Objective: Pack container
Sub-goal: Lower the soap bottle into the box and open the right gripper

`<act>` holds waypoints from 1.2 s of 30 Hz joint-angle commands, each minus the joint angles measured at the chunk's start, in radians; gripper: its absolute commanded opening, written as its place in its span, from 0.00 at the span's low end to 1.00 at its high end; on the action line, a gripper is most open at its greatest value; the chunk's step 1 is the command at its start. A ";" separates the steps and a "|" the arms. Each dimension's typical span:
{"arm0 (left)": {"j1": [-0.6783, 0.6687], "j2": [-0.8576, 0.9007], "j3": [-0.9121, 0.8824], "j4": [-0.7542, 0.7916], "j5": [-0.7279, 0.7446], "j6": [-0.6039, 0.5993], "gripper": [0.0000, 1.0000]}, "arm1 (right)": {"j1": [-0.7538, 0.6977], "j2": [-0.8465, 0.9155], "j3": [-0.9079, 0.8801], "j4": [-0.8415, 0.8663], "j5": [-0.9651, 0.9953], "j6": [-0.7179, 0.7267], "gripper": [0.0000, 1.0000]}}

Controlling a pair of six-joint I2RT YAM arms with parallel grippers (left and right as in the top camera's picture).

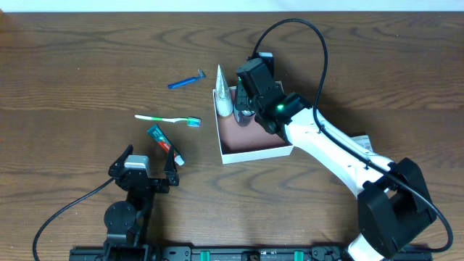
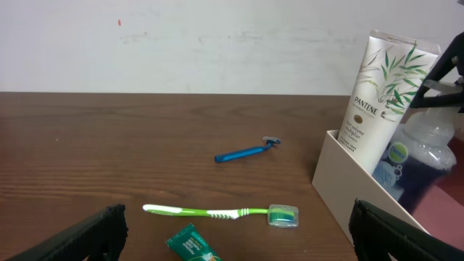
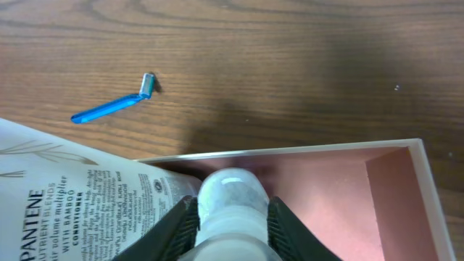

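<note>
The container (image 1: 261,152) is a shallow white-walled box with a reddish-brown inside, also in the right wrist view (image 3: 391,174) and the left wrist view (image 2: 341,181). A white Pantene tube (image 1: 223,94) leans in its far left corner (image 2: 380,94) (image 3: 65,203). My right gripper (image 1: 245,112) is opening around a clear bottle with a frosted cap (image 3: 232,203) (image 2: 428,156), inside the container beside the tube. My left gripper (image 1: 148,170) is open and empty near the front edge. A green toothbrush (image 1: 168,118) (image 2: 217,212), a green toothpaste tube (image 1: 165,143) (image 2: 190,245) and a blue razor (image 1: 187,80) (image 2: 246,151) (image 3: 112,105) lie on the table left of the container.
The dark wooden table (image 1: 87,65) carries the loose toiletries between my left gripper and the container. The right arm's cable (image 1: 319,51) loops over the far right. A white wall (image 2: 181,43) rises behind the table.
</note>
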 commanded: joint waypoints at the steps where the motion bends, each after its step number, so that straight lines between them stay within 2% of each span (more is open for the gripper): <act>1: 0.003 -0.005 -0.015 -0.036 0.018 0.006 0.98 | 0.005 -0.005 0.008 0.017 -0.019 -0.013 0.41; 5: 0.003 -0.005 -0.015 -0.036 0.018 0.006 0.98 | 0.005 -0.005 0.008 0.030 -0.032 -0.035 0.56; 15: 0.003 -0.005 -0.015 -0.036 0.018 0.006 0.98 | 0.005 -0.005 0.008 0.045 -0.042 -0.051 0.59; 31: 0.003 -0.005 -0.015 -0.036 0.018 0.006 0.98 | 0.004 -0.005 0.009 0.106 -0.051 -0.095 0.77; 36: 0.003 -0.005 -0.015 -0.036 0.018 0.006 0.98 | 0.003 -0.005 0.009 0.121 -0.051 -0.113 0.85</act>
